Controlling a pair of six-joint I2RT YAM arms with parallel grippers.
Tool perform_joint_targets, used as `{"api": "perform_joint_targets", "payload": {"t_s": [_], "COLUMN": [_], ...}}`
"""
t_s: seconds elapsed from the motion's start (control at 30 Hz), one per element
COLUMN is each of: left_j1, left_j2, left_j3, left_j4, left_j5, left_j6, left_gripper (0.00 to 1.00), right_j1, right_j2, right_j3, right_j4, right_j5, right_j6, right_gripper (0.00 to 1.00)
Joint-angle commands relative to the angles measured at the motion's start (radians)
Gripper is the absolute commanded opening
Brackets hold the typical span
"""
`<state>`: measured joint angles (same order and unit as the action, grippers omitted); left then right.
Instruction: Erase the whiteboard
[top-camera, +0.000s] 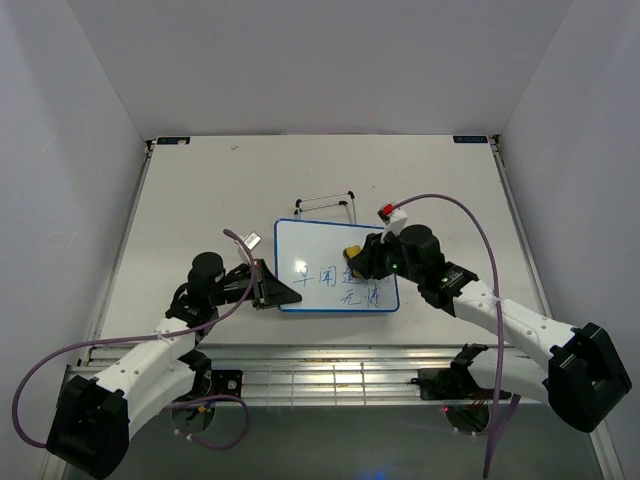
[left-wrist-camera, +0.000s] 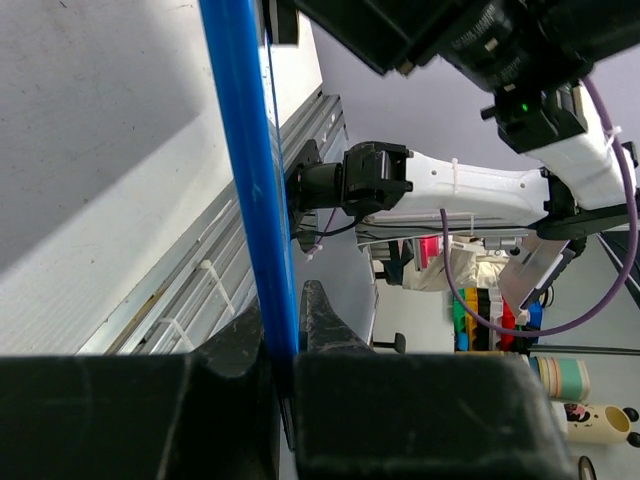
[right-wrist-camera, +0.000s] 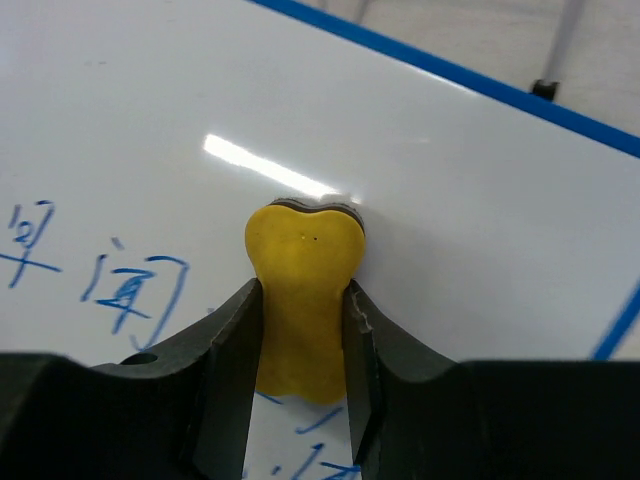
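- The whiteboard is held up above the table, about midway between the left and right edges and somewhat closer to the near edge than the far one.
- Its thin blue frame runs around a white face, and a bright patch of glare sits on the left half of that face.
- Blue handwritten characters fill two short rows on the half of the board toward the near edge, mostly toward its near right corner.
- The left tool reaches in from the left and is closed narrowly on the board's left rim. In the left wrist view the blue frame drops straight into the slot between the two black fingers.
- The right tool comes in from the right, over the board's right half, and pinches a small yellow eraser between its fingers.
- The eraser's rounded end touches the white face just on the far side of the writing, with the nearest characters beside and under the fingers.
- A thin wire stand with small dark feet lies on the table just beyond the board's far edge.
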<state>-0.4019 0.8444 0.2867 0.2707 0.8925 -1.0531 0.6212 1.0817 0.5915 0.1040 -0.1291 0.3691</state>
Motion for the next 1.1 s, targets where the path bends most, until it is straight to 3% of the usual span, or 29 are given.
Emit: {"api": "perform_joint_targets", "payload": {"t_s": [0.0, 0.17, 0.27, 0.4, 0.67, 0.9, 1.07], "left_j1": [-0.057, -0.084, -0.084, -0.084, -0.084, -0.087, -0.094], "left_j2": [-0.025, 0.010, 0.028, 0.025, -0.051, -0.058, -0.059], "left_j3": [0.086, 0.083, 0.075, 0.054, 0.014, -0.003, -0.031], "left_j4": [0.335, 0.349, 0.351, 0.357, 0.361, 0.366, 0.386], "left_j5": [0.100, 0.030, -0.018, -0.041, -0.060, -0.064, -0.081], "left_j6": [0.018, 0.001, -0.025, -0.051, -0.105, -0.139, -0.162], "left_gripper": [0.00, 0.00, 0.00, 0.00, 0.00, 0.00, 0.00], "right_j1": [0.153, 0.196, 0.180, 0.027, -0.216, -0.187, -0.059], "right_j2": [0.056, 0.081, 0.041, 0.021, -0.055, -0.074, -0.034], "right_j3": [0.027, 0.057, 0.050, 0.019, -0.107, -0.128, -0.090], "right_j4": [-0.030, -0.021, -0.099, -0.232, -0.283, -0.185, -0.121], "right_j5": [0.072, 0.081, 0.186, 0.140, -0.010, -0.153, -0.084], "right_j6": [0.077, 0.128, 0.111, 0.091, 0.034, 0.102, 0.168], "right_gripper": [0.28, 0.28, 0.28, 0.28, 0.28, 0.27, 0.25]}}
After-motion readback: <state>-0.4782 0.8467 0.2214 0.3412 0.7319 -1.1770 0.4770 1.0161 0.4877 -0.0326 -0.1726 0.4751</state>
